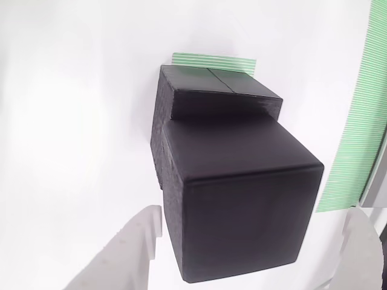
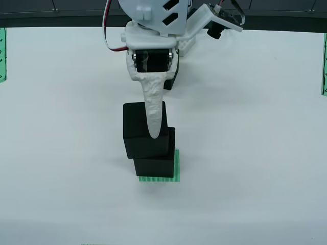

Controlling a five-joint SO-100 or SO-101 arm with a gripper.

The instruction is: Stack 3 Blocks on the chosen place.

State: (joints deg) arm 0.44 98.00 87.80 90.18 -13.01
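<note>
In the front view a black block stands on the small green-striped chosen place. My gripper is open around a second black block, which sits higher, shifted left and toward the camera, overlapping the lower block. One white finger runs down its front face. In the view that rides on the gripper, the upper block sits between my white fingers, above the lower block, with a strip of the chosen place behind. A dark shape behind the gripper may be another block.
A long green striped band runs along the right of the gripper view. Short green striped strips lie at the left edge and right edge of the white table. A dark strip borders the far edge.
</note>
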